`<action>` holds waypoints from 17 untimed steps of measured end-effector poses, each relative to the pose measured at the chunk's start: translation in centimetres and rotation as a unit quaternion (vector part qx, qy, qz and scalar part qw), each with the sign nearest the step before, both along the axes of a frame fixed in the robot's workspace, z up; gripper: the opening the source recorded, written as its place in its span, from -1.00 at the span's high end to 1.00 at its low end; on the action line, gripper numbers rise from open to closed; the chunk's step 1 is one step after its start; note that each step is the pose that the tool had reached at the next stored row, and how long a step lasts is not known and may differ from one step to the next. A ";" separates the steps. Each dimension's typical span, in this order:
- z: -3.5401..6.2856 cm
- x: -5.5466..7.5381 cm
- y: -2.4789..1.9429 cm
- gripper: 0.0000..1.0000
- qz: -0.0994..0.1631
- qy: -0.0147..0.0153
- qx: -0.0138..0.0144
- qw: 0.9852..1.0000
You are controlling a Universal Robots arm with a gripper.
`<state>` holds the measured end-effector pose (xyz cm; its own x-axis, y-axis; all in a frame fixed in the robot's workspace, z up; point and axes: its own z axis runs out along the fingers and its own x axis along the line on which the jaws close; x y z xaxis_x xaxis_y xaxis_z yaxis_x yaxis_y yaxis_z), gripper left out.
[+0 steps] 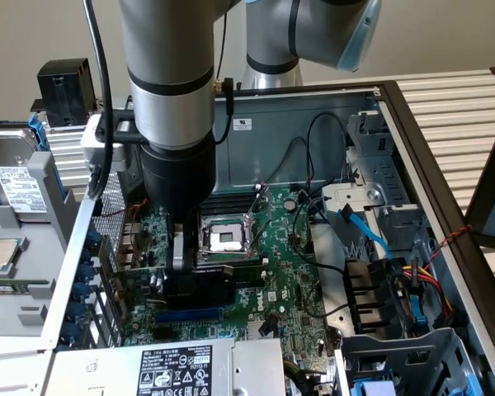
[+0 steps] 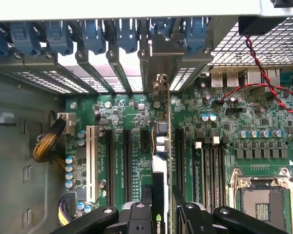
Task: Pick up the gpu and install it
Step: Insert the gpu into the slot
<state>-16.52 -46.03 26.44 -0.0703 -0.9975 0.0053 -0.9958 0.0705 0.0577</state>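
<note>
Pincer (image 2: 161,215) clamps the gpu (image 2: 159,175) edge-on over the motherboard (image 2: 219,112), its slot contact hidden.

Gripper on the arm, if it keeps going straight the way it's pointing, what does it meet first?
The gripper points down at the motherboard, holding the gpu edge-on. The card's lower edge would likely reach the board's slot row first; the gap is hard to judge.

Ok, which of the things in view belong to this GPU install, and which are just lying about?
In the job: gpu, held in the gripper; motherboard.
Lying about: hard drive; power supply; blue cable; CPU socket.
</note>
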 end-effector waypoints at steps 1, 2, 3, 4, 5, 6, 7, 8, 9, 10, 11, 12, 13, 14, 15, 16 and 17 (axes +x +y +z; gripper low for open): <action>0.00 0.0 0.00 0.47 0.000 0.000 0.001 1.000; 0.00 0.0 0.00 0.47 0.000 0.000 0.001 1.000; -0.01 0.0 0.01 0.47 0.000 0.000 0.001 1.000; -0.01 0.0 0.00 0.47 0.000 0.000 0.001 1.000; -0.02 0.0 -0.01 0.47 0.000 0.000 0.001 1.000; -0.02 0.0 -0.01 0.47 0.000 0.000 0.001 1.000; -0.02 -0.1 -0.04 0.47 0.000 0.000 0.001 1.000; -0.03 -0.1 -0.05 0.47 0.000 0.000 0.001 1.000; -0.03 -0.1 -0.07 0.47 0.000 0.000 0.001 1.000; -0.04 -0.1 -0.10 0.47 0.000 0.000 0.001 1.000; -0.05 -0.1 -0.11 0.47 0.000 0.000 0.001 1.000; -0.05 -0.1 -0.12 0.47 0.000 0.000 0.001 1.000; -0.06 -0.1 -0.18 0.47 0.000 0.000 0.001 1.000; -0.06 -0.1 -0.18 0.47 0.000 0.000 0.001 1.000; -0.08 -0.1 -0.18 0.47 0.000 0.000 0.001 1.000; -0.12 -0.1 -0.18 0.47 0.000 0.000 0.001 1.000; -0.15 -0.1 -0.18 0.47 0.000 0.000 0.001 1.000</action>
<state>-16.58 -46.20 26.29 -0.0706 -0.9975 0.0026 -0.9958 0.0706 0.0579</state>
